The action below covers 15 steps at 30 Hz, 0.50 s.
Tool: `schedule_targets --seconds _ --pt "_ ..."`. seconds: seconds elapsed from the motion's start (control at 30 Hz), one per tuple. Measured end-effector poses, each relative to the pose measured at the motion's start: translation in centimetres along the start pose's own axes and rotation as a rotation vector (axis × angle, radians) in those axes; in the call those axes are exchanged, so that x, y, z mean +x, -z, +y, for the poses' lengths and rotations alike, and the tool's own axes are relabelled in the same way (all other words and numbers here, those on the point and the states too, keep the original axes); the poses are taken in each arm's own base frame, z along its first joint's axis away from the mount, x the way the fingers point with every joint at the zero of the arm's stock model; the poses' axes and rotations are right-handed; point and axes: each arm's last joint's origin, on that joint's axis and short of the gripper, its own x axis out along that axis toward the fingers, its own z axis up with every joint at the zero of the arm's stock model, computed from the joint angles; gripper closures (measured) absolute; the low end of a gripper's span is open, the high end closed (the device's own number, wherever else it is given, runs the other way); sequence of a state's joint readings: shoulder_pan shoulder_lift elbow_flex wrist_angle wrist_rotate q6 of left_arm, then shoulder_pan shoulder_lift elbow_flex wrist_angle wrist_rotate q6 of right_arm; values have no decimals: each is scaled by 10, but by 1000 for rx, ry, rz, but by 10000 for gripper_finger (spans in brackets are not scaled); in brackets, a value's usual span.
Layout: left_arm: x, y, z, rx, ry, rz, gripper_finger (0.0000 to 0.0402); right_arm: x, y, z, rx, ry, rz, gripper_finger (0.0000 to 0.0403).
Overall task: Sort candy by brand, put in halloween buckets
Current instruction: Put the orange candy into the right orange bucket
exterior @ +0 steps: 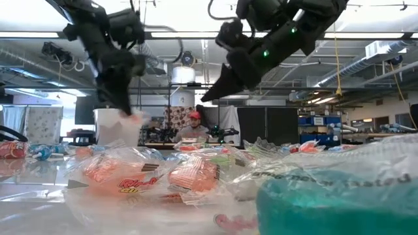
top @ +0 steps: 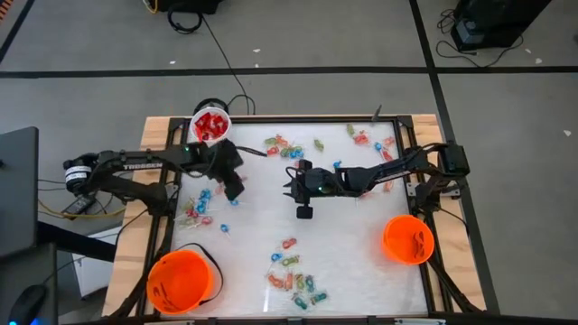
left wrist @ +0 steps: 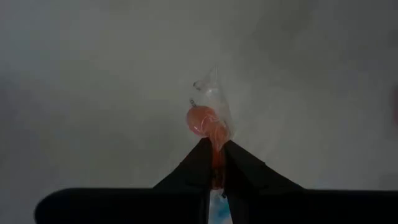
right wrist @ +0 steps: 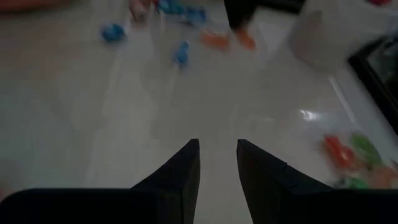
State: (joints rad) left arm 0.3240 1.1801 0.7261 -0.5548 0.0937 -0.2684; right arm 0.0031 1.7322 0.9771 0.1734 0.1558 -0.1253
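Left wrist view, orange wrapped candy (left wrist: 208, 121) pinched between left fingers (left wrist: 194, 169)

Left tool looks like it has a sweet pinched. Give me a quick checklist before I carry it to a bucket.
1. Grip: left tool is shut on a pink wrapped candy: ok.
2. Candy off the table: ok.
3. White pail, beside the left tool, already holds red packets: the brand match cannot be told.
4. Left orange bucket is upright, mouth open: ok.
5. Right tool is open, empty, mid-table, apart from the left arm: ok.
6. Blue candies lie near the left arm's path: not ok.
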Motion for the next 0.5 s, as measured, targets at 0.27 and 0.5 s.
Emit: schedule_targets --seconds 0.27,0.5 --pt "21 -14 -46 230 168 -189 363 -4 -6 19 -14 -27 -37 261" --pt "40 -16 -73 343 247 -262 362 -6 -6 25 -89 77 -29 245"
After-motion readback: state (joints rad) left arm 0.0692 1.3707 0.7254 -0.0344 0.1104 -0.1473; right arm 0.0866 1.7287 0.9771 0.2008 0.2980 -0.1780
